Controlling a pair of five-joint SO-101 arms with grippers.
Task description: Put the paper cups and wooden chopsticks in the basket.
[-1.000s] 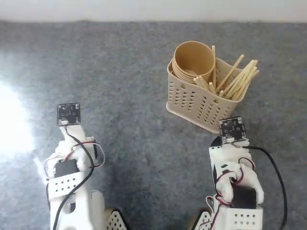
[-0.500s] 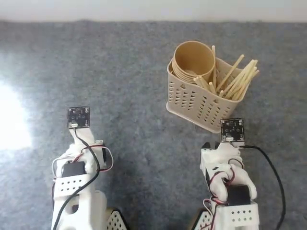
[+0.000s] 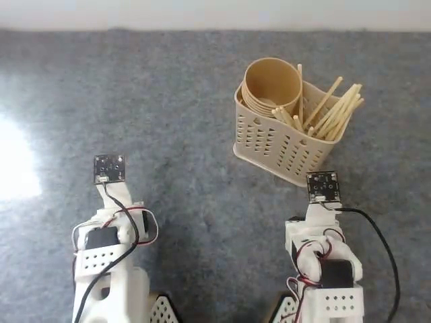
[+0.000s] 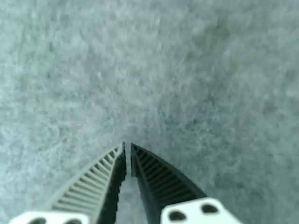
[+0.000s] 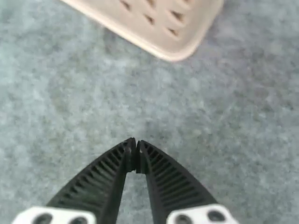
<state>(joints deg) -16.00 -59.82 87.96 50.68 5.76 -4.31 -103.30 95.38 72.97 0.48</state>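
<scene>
My left hand [image 4: 127, 147] is closed, its two ribbed fingers [image 4: 100, 179] meeting at the tips over bare grey tabletop [image 4: 187, 70]. My right hand [image 5: 136, 145] is closed the same way, dark fingers [image 5: 100, 179] pressed tip to tip just above the tabletop, with the rounded bottom corner of the basket [image 5: 154, 23] lying near, ahead of the tips. In the high view the left arm [image 3: 101, 249] sits at about 7 o'clock on the tabletop [image 3: 168, 101], well apart from the basket [image 3: 283, 145]. The right arm [image 3: 323, 256] sits at about 5 o'clock, its wrist camera just beside the basket's near wall. The basket, a beige slotted tub, stands upright at about 1 o'clock. The paper cups [image 3: 273, 84] are nested in one stack inside it, at its 10 o'clock end, mouth up. The wooden chopsticks [image 3: 337, 111] stand in a loose bundle at its 3 o'clock end, leaning outward over the rim toward 2 o'clock, with one stick upright against the cups.
</scene>
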